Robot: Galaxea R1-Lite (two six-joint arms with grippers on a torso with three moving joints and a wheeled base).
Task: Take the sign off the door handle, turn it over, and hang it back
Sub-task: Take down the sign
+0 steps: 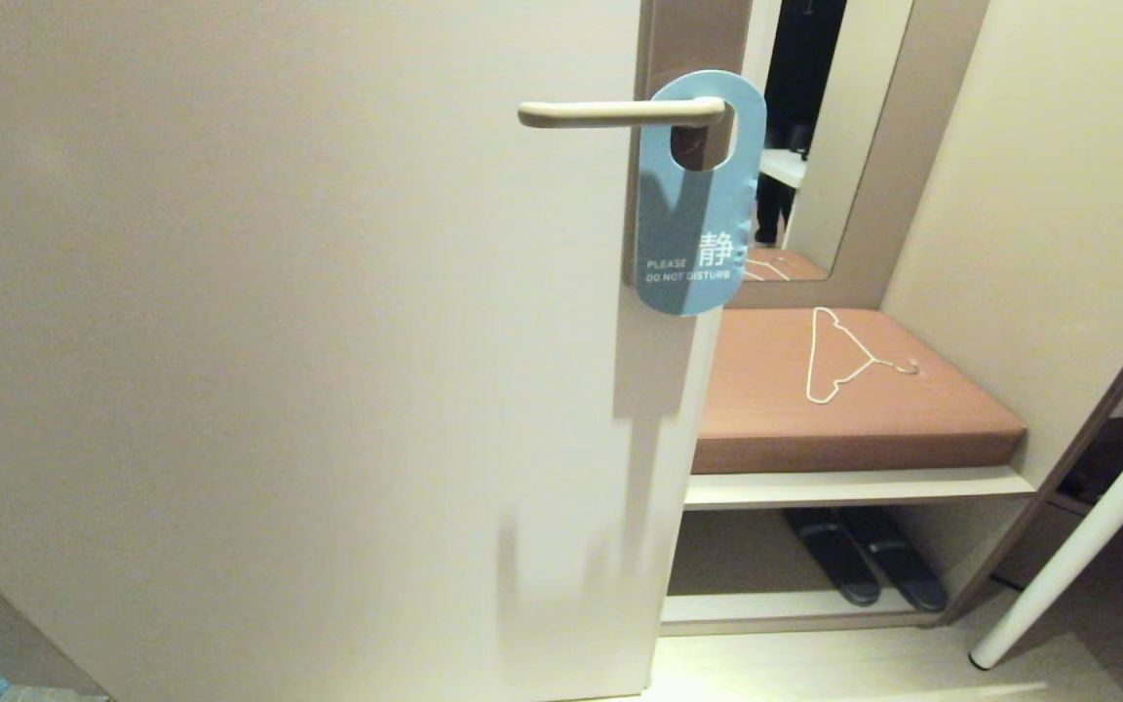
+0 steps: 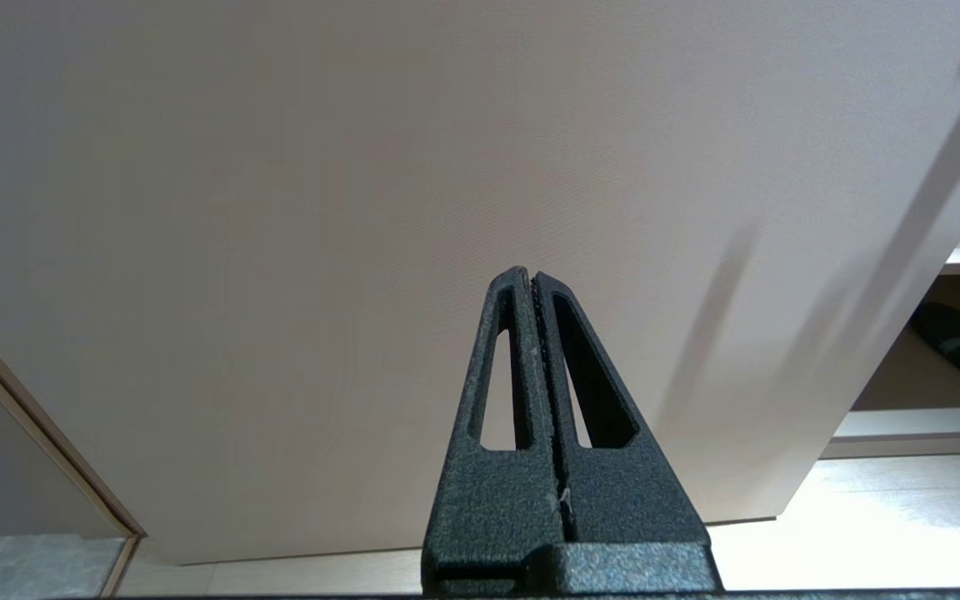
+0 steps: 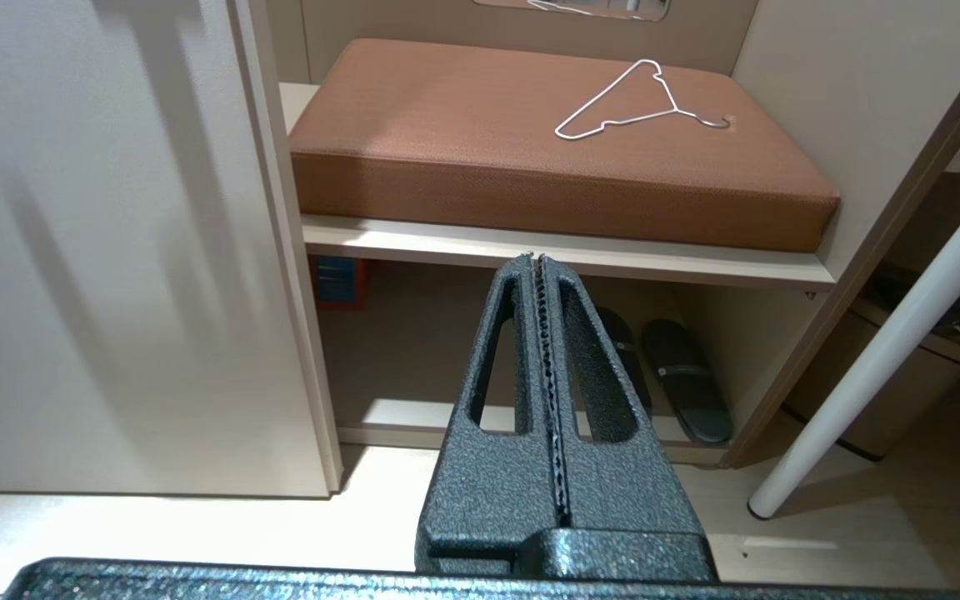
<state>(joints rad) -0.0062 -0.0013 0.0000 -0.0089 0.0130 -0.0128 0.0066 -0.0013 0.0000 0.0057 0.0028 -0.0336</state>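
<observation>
The sign (image 1: 693,224) hangs by its big hole on the door handle (image 1: 610,113), light blue face outward, reading "PLEASE DO NOT DISTURB". The handle is a slim cream lever on a brownish plate at the edge of the pale door (image 1: 279,341). Neither arm shows in the head view. My left gripper (image 2: 527,275) is shut and empty, low down, facing the lower part of the door. My right gripper (image 3: 537,261) is shut and empty too, pointing at the shelf under the bench, well below the sign.
Right of the door is a brown bench cushion (image 1: 854,390) with a white wire hanger (image 1: 844,356) lying on it. Dark slippers (image 1: 864,558) sit on the shelf beneath. A white table leg (image 1: 1078,546) slants at the far right. A mirror (image 1: 825,136) stands behind the bench.
</observation>
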